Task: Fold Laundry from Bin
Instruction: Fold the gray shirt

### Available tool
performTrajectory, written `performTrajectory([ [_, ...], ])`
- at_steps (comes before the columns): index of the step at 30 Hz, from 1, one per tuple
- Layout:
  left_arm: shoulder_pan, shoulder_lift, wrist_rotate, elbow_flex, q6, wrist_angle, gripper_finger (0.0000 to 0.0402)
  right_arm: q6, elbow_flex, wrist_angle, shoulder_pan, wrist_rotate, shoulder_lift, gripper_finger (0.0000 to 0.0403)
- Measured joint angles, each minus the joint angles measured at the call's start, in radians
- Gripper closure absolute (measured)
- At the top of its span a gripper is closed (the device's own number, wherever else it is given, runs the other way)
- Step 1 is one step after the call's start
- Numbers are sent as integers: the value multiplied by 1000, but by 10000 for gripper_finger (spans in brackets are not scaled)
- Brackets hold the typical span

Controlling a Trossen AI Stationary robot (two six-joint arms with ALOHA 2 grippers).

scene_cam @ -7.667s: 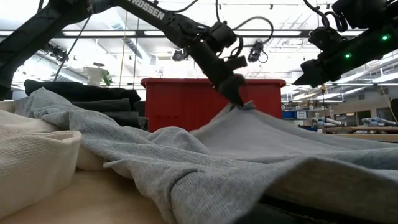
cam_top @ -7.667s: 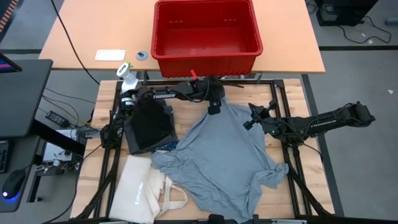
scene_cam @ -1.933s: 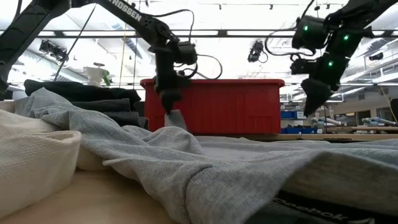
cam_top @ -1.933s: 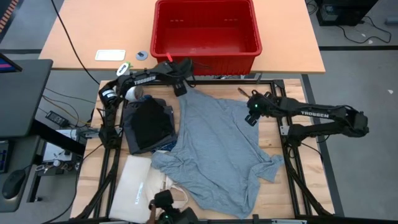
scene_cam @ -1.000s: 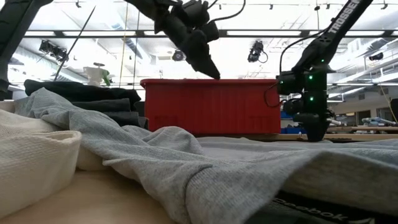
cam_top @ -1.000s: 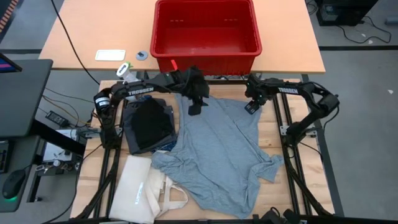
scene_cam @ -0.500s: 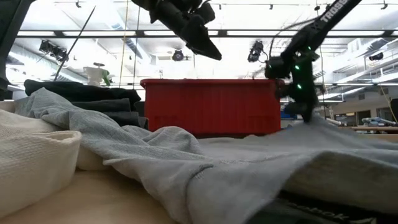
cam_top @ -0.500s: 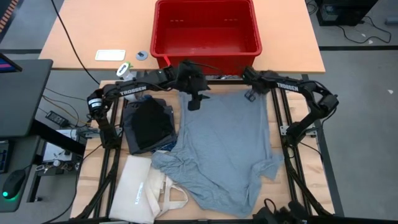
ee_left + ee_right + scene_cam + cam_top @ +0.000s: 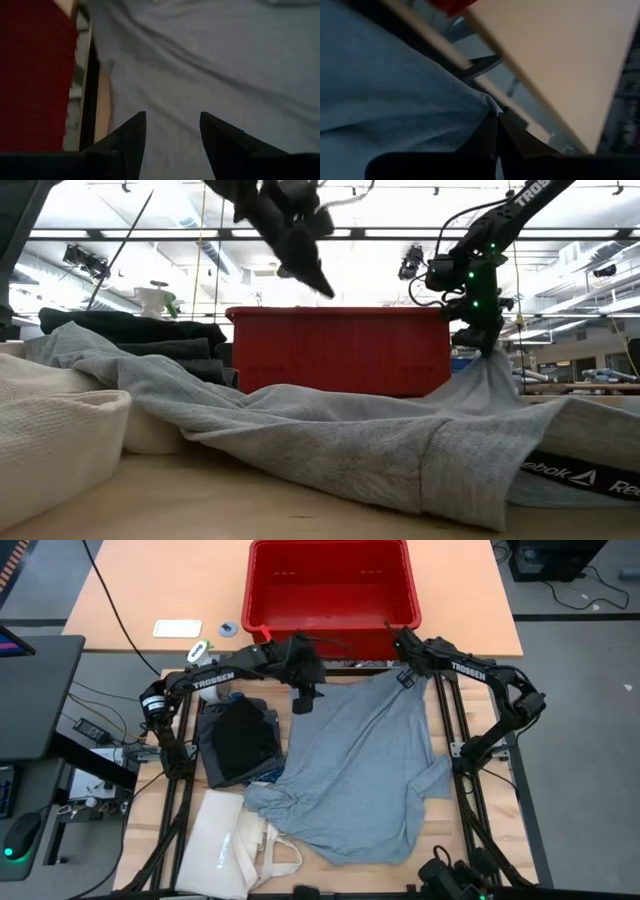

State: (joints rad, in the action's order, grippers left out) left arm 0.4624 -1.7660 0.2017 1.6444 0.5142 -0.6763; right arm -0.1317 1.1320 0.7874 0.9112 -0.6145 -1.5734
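A light grey shirt (image 9: 360, 770) lies spread on the wooden table, its near part resting flat. Its far right corner is drawn up into a peak (image 9: 478, 370). My right gripper (image 9: 405, 680) is shut on that corner, just in front of the red bin (image 9: 332, 632). My left gripper (image 9: 303, 702) hangs open in the air above the shirt's far left edge, with nothing between its fingers (image 9: 132, 135). In the left wrist view the grey cloth (image 9: 225, 65) shows below it, with the bin's red wall (image 9: 30, 75) beside it. My right gripper pinches the shirt's far right corner (image 9: 487, 107) between its two fingers, which slant down from the far side. That corner is lifted clear of the table. The cloth falls from it in a tent (image 9: 470, 390), and the rest of the shirt lies on the table.
A stack of dark folded garments (image 9: 240, 740) sits left of the shirt, and a cream tote bag (image 9: 225, 850) lies at the near left. A spray bottle (image 9: 203, 652) stands at the far left. A black Reebok piece (image 9: 570, 475) shows under the shirt's near edge.
My right gripper has taken hold of the shirt's far right corner and risen toward the bin. The corner has come up off the table into a peak, and the shirt's near hem has slid toward the far edge. My left gripper has drifted slightly up and left, now open.
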Motion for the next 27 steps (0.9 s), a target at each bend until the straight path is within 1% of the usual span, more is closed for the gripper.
performTrajectory([
  [2, 43, -19, -2, 0, -11, -12, 212, 4, 0, 25, 1, 42, 0, 390],
  [6, 139, -88, -13, 0, -84, -8, 212, 6, 0, 54, -12, 111, 0, 388],
  [8, 181, -138, -50, 0, -114, -8, 212, 17, 0, 53, -22, 152, 0, 388],
  [11, 216, -218, -172, 0, -124, -28, 212, 27, 0, 47, -39, 200, 0, 389],
  [14, 223, -274, -351, -1, -114, -25, 212, 27, 0, 28, -53, 220, 0, 389],
  [16, 217, -296, -423, 0, -110, -6, 212, 22, 0, 0, -57, 224, 0, 389],
  [21, 210, -337, -443, 0, -93, 44, 212, 18, 0, -46, -60, 247, 0, 389],
  [23, 210, -346, -445, 0, -88, 63, 212, 17, 0, -44, -60, 261, 0, 389],
  [27, 213, -368, -438, 0, -77, 62, 212, 17, 0, -10, -60, 257, 0, 389],
])
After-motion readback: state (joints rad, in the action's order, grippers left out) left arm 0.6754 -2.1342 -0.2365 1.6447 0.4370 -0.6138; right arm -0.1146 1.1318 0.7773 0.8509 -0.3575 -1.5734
